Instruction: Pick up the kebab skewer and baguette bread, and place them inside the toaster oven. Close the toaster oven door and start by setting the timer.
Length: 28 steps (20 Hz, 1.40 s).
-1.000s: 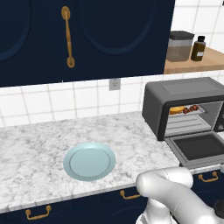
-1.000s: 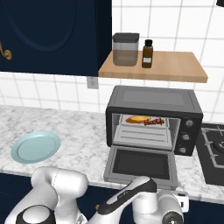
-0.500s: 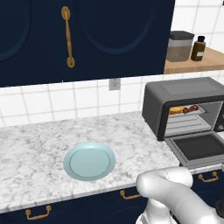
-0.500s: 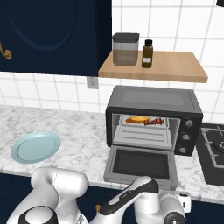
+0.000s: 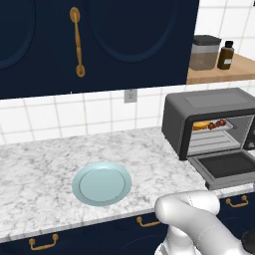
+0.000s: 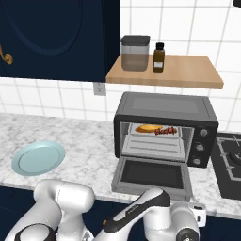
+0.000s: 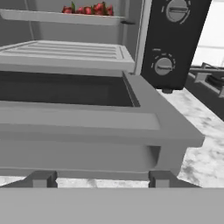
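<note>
Marble surface (image 5: 45,164) carried the oven (image 6: 165,128), door (image 6: 151,175) dropped flat, not yet shut. Lay loaded already: baguette (image 6: 148,128) and skewer (image 6: 165,131) on the upper rack. Timer unset. Hung low before the door's bar; hand's opening impossible to tell.

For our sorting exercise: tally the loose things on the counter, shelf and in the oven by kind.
Food items: 2, baguette bread and kebab skewer
Plates: 1, plate
Shelf containers: 2, canister and brown bottle
Total: 5
</note>
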{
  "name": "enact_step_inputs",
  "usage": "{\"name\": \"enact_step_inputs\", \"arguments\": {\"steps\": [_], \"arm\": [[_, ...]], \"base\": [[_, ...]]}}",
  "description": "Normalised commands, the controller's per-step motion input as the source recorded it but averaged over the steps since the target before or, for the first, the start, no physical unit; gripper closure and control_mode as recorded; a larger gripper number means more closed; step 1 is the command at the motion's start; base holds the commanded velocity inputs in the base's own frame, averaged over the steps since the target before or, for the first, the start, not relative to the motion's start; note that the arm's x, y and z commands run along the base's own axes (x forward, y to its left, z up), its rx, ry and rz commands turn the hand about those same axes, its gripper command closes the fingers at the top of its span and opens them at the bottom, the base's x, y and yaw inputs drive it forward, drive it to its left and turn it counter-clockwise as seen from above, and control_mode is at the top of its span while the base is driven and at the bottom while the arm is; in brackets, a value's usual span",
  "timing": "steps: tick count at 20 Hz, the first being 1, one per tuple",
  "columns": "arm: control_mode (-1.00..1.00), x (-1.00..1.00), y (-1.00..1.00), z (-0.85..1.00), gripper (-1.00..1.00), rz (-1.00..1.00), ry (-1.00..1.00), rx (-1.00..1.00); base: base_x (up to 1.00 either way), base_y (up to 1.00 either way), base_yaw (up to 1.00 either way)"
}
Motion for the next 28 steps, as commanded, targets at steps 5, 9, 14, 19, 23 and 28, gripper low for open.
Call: {"name": "enact_step_inputs", "arguments": {"steps": [5, 9, 14, 19, 23, 28], "arm": [[-1.00, 0.18, 0.01, 0.51, -1.00, 0.00, -0.04, 0.00], [-1.00, 0.23, 0.04, 0.49, -1.00, 0.00, -0.05, 0.00], [-1.00, 0.25, 0.11, 0.48, -1.00, 0.00, -0.04, 0.00], [-1.00, 0.33, 0.14, 0.50, -1.00, 0.00, -0.03, 0.00], [-1.00, 0.39, 0.13, 0.47, -1.00, 0.00, -0.02, 0.00], [-1.00, 0.43, 0.16, 0.55, -1.00, 0.00, -0.04, 0.00]], "base": [[0.00, 0.00, 0.00], [0.00, 0.00, 0.00], [0.00, 0.00, 0.00], [0.00, 0.00, 0.00], [0.00, 0.00, 0.00], [0.00, 0.00, 0.00]]}}
